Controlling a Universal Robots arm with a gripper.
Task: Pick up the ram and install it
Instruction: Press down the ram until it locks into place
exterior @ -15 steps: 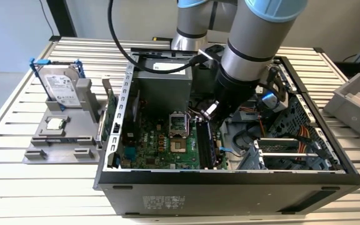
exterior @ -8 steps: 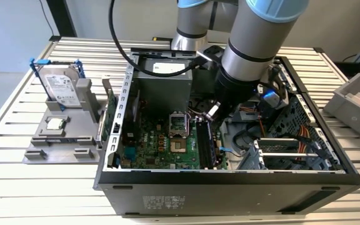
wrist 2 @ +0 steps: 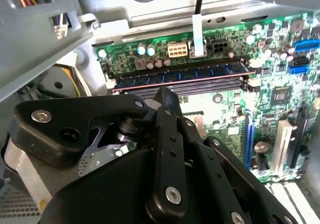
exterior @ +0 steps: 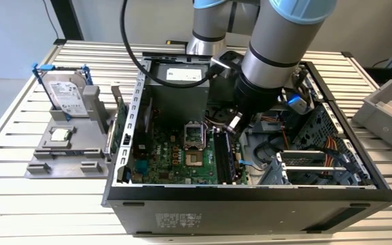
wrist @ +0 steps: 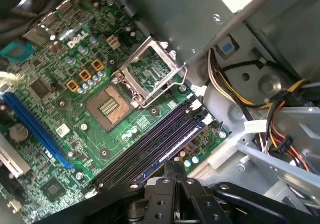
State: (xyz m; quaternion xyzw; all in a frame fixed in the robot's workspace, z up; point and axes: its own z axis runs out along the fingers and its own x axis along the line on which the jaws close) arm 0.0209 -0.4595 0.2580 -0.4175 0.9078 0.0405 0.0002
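- The arm reaches down into the open computer case point(exterior: 250, 196), its gripper point(exterior: 234, 124) hanging right over the black memory slots point(wrist: 150, 146) on the motherboard point(exterior: 175, 153).
- In both wrist views the two fingers point(wrist: 175, 176) stand pressed flat together with no gap between them and nothing clamped — shut and empty, as far as I can see.
- The ram point(wrist 2: 182, 76) already sits in a slot: a blue-green stick on its long edge, seated along the slot nearest the board's edge, just ahead of the fingertips in the second wrist view.
- Its long axis runs the same way as the slots; in the exterior view that is from the far side of the case toward the near side. The chip faces look sideways, the top edge up.
- To my eye it is light, thin and stiff, but brittle — I would hold it by the bare long edges or short ends, and press squarely down, not on the chips.
- Whether the end latches point(wrist 2: 248, 82) have snapped home I cannot tell.
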